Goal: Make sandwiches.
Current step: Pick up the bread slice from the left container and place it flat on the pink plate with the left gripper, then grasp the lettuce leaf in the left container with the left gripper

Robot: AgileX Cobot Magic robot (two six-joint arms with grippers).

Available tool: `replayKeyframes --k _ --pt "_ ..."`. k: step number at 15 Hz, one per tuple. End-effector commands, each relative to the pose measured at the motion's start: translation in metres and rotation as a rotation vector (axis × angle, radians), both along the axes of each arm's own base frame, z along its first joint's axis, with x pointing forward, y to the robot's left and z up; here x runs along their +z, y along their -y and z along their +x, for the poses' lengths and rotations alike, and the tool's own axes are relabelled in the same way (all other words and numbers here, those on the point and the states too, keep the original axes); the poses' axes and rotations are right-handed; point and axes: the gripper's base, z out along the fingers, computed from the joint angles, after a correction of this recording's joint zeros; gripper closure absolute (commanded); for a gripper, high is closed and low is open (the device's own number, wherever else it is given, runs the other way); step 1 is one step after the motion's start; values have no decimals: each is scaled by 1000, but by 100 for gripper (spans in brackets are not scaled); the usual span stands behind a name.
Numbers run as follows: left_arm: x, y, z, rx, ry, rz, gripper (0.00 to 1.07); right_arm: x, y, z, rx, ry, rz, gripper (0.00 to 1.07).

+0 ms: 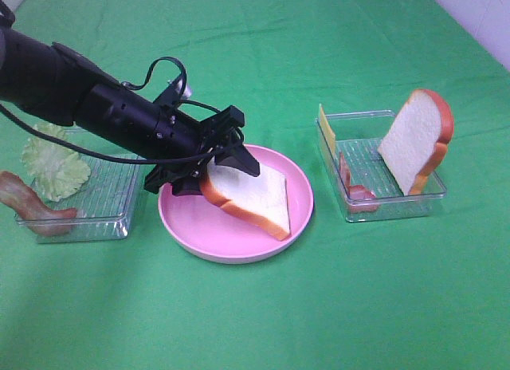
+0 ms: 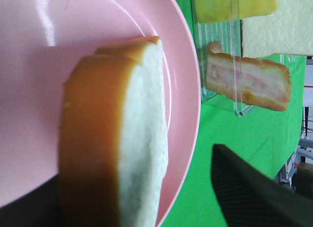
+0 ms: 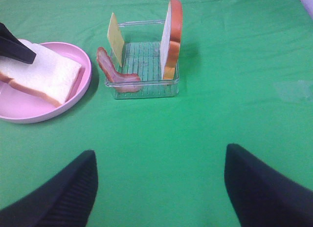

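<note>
Bread slice (image 1: 255,198) lies tilted on pink plate (image 1: 199,236).

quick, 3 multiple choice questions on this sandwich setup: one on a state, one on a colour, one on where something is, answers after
1. How is the right claw?
A. open, holding nothing
B. shut, holding nothing
C. shut on a piece of food

2. What colour is the plate?
A. white
B. pink
C. blue

3. Where is the cheese slice?
A. flat on the plate
B. in the right claw
C. on edge in the clear tray on the right of the high view

Answers:
1 A: the right wrist view shows its two fingers wide apart with nothing between them.
2 B: it reads pink in all three views.
3 C: it stands upright at that tray's end nearest the plate.
</note>
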Motion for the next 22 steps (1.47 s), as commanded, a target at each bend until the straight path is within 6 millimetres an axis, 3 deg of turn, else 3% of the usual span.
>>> replayKeyframes --k 1,8,12,14,16,17,18,20,22 --pt "1 1 -2 -38 15 23 24 0 -1 -2 -1 21 0 39" --pt "39 -12 0 -92 145 205 25 0 -1 -2 0 21 1 39" --pt "84 -33 -9 -62 243 374 25 0 -1 -2 0 21 1 39" --pt "132 -62 -18 52 259 456 25 0 -1 -2 0 21 1 39" --pt "143 -73 -18 59 236 489 25 0 -1 -2 0 21 1 39" --pt "159 -96 -14 63 172 578 25 0 -1 -2 0 21 1 39" --pt "162 -100 -13 64 164 596 25 0 -1 -2 0 21 1 39" --pt "174 -137 -2 135 151 669 25 0 -1 -2 -1 21 0 39" --pt "164 -155 6 171 118 699 26 0 -1 -2 -1 21 0 39"
